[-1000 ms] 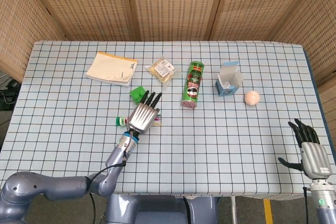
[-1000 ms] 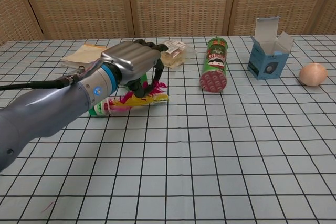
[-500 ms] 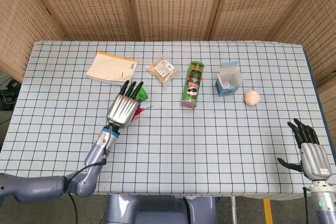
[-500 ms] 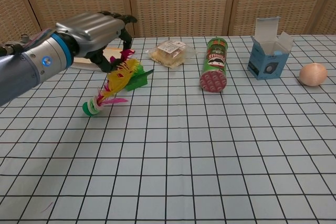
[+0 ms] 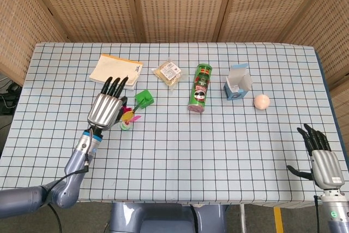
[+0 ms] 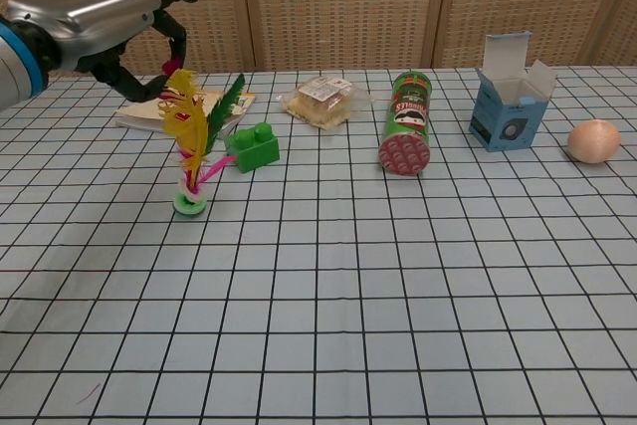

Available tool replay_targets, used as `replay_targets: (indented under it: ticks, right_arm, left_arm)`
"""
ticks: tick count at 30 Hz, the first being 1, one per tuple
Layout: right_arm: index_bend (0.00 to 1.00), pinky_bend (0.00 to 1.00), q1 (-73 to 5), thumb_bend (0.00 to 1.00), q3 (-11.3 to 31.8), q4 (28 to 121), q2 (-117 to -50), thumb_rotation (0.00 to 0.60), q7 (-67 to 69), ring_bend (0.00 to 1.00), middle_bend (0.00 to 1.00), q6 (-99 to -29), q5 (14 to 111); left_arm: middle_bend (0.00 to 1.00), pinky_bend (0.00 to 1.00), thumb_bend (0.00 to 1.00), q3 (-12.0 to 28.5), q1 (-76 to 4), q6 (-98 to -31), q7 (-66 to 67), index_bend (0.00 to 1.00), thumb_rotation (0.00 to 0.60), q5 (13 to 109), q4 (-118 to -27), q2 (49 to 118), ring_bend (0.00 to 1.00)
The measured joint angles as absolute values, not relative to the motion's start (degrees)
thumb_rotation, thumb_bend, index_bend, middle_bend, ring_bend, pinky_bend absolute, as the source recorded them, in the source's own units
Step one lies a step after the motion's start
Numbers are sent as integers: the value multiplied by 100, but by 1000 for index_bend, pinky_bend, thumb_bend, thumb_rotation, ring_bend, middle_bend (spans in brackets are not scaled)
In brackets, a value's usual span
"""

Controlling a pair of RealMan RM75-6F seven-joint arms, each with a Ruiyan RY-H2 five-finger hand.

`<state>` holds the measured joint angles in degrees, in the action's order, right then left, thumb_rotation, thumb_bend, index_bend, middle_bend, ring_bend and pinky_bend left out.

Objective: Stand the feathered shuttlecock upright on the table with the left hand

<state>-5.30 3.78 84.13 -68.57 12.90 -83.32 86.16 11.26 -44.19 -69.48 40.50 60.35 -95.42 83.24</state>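
Left hand (image 6: pixel 100 32) at upper left of chest view, raised above table (image 6: pixel 398 296); fingers curled round the feather tips of the shuttlecock (image 6: pixel 190 156), contact at top feathers appears to be a light pinch, exact grip cannot be confirmed. Shuttlecock stands upright w/ green base on the table, yellow, pink and green feathers pointing up, left of centre in chest view; in head view it shows just right of the left hand (image 5: pixel 105 108) at mid-left of frame. Green brick (image 6: pixel 253 146) just beside shuttlecock to its right, apart from it. Notebook (image 5: pixel 115 71) behind, upper left of head view. Wrapped snack (image 6: pixel 320 100) next along, then green can (image 6: pixel 405 122) lying on its side, lid end toward camera. Blue box (image 6: pixel 510 106) w/ flaps open stands right of can; peach-coloured ball (image 6: pixel 593 140) near right edge. Right hand (image 5: pixel 323 159) at lower right of head view, over the table near its right edge, fingers spread, holding nothing
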Motion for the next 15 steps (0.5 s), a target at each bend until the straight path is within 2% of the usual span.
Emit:
replay_targets:
  ticks: [15]
  right_arm:
    - [95, 0, -519, 55, 347, 8442, -6864, 600, 1213, 0, 0, -8376, 8673]
  left_arm:
    - [0, 0, 520, 1051, -4149, -6995, 3466, 688, 600, 6321, -9521, 8004, 0]
